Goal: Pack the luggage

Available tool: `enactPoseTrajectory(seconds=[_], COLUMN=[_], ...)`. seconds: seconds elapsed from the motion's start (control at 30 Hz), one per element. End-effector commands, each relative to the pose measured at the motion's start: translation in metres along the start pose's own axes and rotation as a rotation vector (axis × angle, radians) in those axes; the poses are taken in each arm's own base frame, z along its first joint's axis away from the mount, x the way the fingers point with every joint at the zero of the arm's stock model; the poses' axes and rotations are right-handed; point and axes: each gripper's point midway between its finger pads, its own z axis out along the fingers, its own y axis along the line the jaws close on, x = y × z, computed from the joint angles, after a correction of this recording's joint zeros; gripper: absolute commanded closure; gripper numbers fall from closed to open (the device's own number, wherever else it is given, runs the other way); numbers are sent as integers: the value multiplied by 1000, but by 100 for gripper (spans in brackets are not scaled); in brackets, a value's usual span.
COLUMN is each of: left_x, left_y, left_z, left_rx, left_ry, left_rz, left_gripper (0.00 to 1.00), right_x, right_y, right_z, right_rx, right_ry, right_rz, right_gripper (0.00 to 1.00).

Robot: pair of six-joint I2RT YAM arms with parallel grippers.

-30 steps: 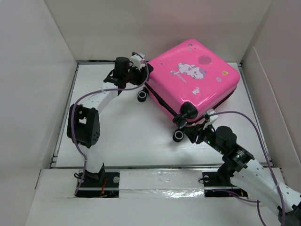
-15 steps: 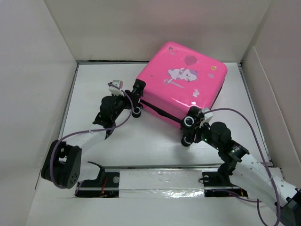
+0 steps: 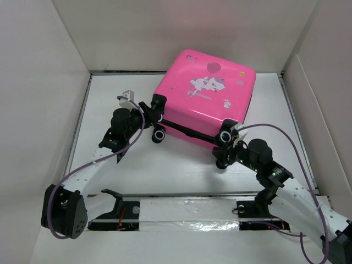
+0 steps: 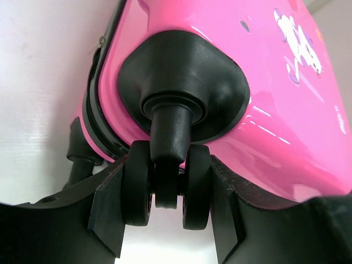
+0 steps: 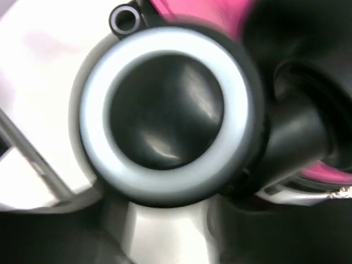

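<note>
My left gripper (image 4: 168, 193) is clamped on the near-left wheel (image 4: 137, 187), a finger against each side. Right gripper (image 3: 226, 144) is at the near-right wheel (image 5: 165, 110); that view is blurred, so I can't tell its grip. Luggage (image 3: 206, 96), shut, sits far-centre on the table (image 3: 165, 162). In the last second it swung left and squared up. I read this as repositioning.

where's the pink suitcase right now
In the top view the bright pink hard-shell suitcase lies at the table's back, right of centre, caster wheels toward the arms; the left end effector grips one wheel, the right end effector is by another.
</note>
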Motion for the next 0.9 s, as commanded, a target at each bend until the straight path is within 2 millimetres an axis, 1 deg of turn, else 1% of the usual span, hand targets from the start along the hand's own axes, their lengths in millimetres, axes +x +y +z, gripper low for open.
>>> enactPoseTrajectory(seconds=[0.0, 0.03, 0.07, 0.13, 0.17, 0.2, 0.23, 0.27, 0.3, 0.33, 0.37, 0.4, 0.43, 0.47, 0.5, 0.53, 0.57, 0.6, 0.63, 0.67, 0.7, 0.73, 0.77, 0.8, 0.87], left_x=[-84, -86, -91, -93, -93, -95, -93, -96, -95, -94, -93, -91, -93, -94, -100, -96, -98, -104, -104, -107, -109, -114, -115, -119, -120], left_y=[-96, -100, -100, -108, -109, -107, -102, -93, -90, -83, -79, -67, -62, -57, -49, -36, -27, -24, -4, 1, 6, 13, 12, 13, 8], left_z=[-26, -28, -29, -33, -33, -32, -31, -29, -29, -29, -29, -27, -27, -27, -32, -32, -35, -45, -49, -55, -61, -72, -76, -80, -80], left_rx=[309, 335, 345, 376, 377, 362, 341, 313, 303, 303, 304, 279, 270, 260, 249, 207, 174, 164, 102, 86, 74, 56, 54, 52, 73], left_ry=[-188, -185, -191, -182, -184, -192, -194, -210, -217, -228, -237, -246, -257, -264, -289, -296, -314, -348, -376, -402, -424, -466, -474, -493, -483], left_rz=[-57, -65, -76, -95, -93, -91, -86, -92, -96, -118, -131, -146, -151, -166, -174, -193, -204, -203, -215, -218, -217, -214, -211, -206, -198], left_gripper=[100, 100, 100, 100, 100, 100, 100, 100, 100, 100, 100, 100, 100, 100, 100, 100, 100, 100, 100, 100, 100, 100, 100, 100, 100], right_x=[-27, -23, -13, -10, -6, -6, -2, -3, -4, -3, -2, -5, 1, 1, -3, -17, -10, -14, -25, -28, -32, -37, -47, -51, -57], right_y=[7, 0, -6, -18, -23, -28, -40, -45, -46, -51, -52, -55, -57, -56, -52, -42, -42, -32, -25, -14, -4, 8, 18, 25, 35], right_z=[-5, -5, -2, -5, -5, -8, -11, -13, -13, -13, -11, -11, -5, -1, 5, 11, 23, 30, 37, 50, 57, 63, 72, 76, 81], right_rx=[-20, 14, 35, 106, 133, 167, 236, 258, 267, 287, 294, 308, 311, 300, 275, 211, 200, 138, 95, 23, -23, -68, -106, -126, -154], right_ry=[-115, -126, -129, -154, -152, -164, -160, -171, -174, -165, -154, -150, -115, -105, -113, -133, -86, -71, -89, -64, -58, -50, -47, -47, -40], right_rz=[-12, 22, 43, 100, 117, 135, 163, 167, 167, 165, 162, 164, 161, 152, 137, 104, 94, 71, 35, 28, 16, -13, -29, -42, -66], right_gripper=[63, 73, 87, 92, 95, 96, 95, 89, 86, 81, 70, 63, 57, 49, 45, 43, 41, 40, 40, 40, 40, 40, 40, 40, 39])
